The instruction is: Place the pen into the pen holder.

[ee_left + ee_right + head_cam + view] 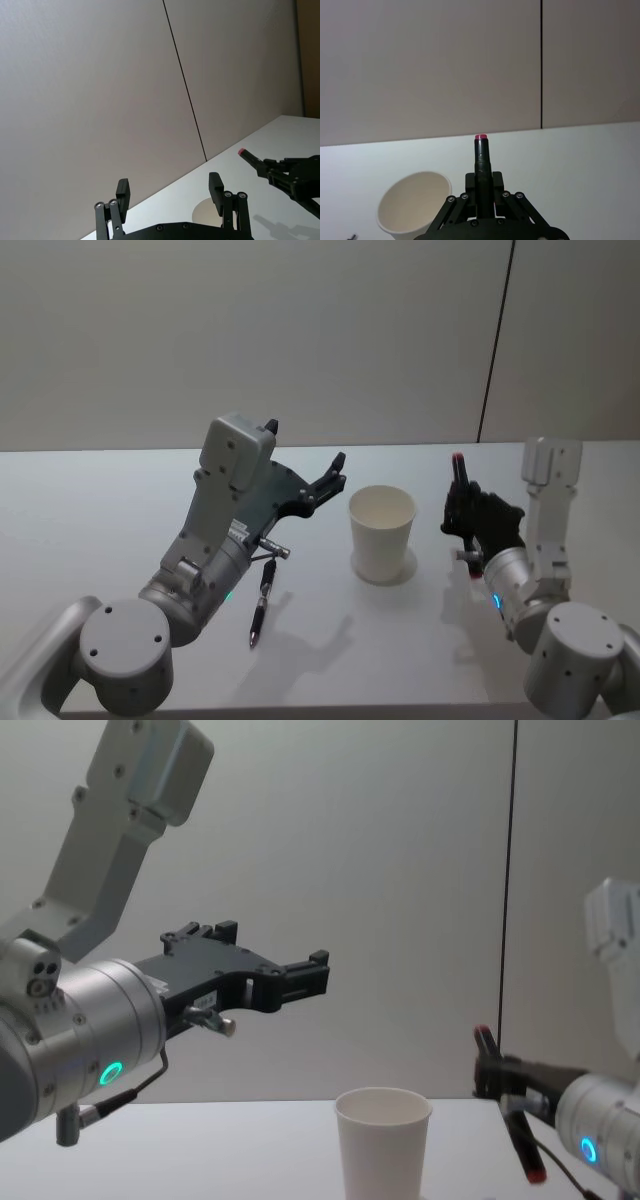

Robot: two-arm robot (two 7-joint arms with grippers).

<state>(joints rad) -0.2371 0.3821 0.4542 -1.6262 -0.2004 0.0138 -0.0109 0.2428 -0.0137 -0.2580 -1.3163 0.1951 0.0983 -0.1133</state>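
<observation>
the pen holder [381,535] stands on the table [100,520], lying pen [260,610] to its left, held pen [460,475] right.

Ahead of me I see a plain, pale grey wall [250,330], split by one thin dark vertical seam [497,340] toward the right. Below it a white matte tabletop [90,510] runs back to the wall's base. Soft, even light casts faint shadows on it.

Silver-grey arms [200,550], white boxy links [125,825], round screwed joint caps [125,645], black jaws, teal ring lights [110,1072].
</observation>
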